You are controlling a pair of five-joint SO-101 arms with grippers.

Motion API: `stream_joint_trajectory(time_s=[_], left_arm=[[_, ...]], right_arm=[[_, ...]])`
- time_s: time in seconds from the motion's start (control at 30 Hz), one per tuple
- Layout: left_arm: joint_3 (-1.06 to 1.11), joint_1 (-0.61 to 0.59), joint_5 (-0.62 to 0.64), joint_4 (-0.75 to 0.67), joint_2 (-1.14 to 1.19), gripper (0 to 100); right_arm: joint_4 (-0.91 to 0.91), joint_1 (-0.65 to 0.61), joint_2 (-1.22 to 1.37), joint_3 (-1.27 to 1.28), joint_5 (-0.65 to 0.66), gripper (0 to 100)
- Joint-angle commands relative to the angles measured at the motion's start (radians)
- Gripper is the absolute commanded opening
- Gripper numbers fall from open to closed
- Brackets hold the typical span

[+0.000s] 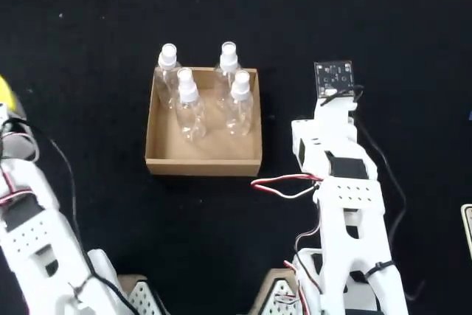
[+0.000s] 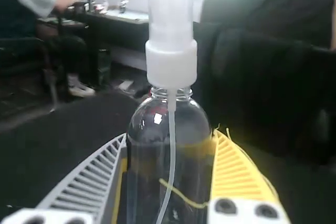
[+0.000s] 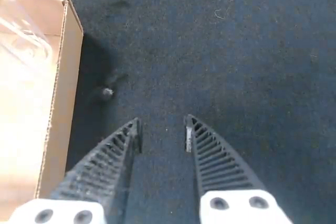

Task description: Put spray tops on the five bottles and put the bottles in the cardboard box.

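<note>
Clear plastic bottle (image 2: 168,145), white spray top (image 2: 170,35) on, sits clamped between the left jaws; four capped bottles (image 1: 190,108) stand in the brown cardboard box (image 1: 203,164) beside the right jaws, parted and empty. Next, probably: box this fifth.

No lettering, label, number or sign can be read anywhere on the black table (image 1: 383,35), the cardboard box (image 1: 203,161) or the clear bottles (image 1: 190,112) standing in it
</note>
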Motion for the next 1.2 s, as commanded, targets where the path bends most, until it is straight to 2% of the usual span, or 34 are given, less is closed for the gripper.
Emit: stream_joint_trajectory(time_s=[0.0,0.07,0.17,0.57,0.8,0.97,1.17], left_arm=[[0.018,-0.096,-0.006,-0.334,0.123,11],[0.079,-0.117,-0.006,-0.465,0.18,11],[0.136,-0.147,-0.008,-0.56,0.265,12],[0.071,-0.308,-0.006,-0.591,0.489,11],[0.119,-0.338,-0.018,-0.875,0.62,11],[0.105,-0.341,-0.089,-0.968,0.784,11],[0.102,-0.344,-0.098,-1.223,0.988,11]], right_arm=[[-0.031,0.009,-0.019,-0.004,0.002,11.0],[-0.031,0.009,-0.019,-0.004,0.002,11.0],[-0.031,0.009,-0.019,-0.004,0.002,11.0],[-0.031,-0.031,-0.019,-0.002,0.002,11.0],[-0.031,-0.04,-0.019,-0.001,0.002,11.0],[-0.031,-0.04,-0.019,-0.001,0.002,11.0],[-0.031,-0.041,-0.019,-0.001,0.002,11.0]])
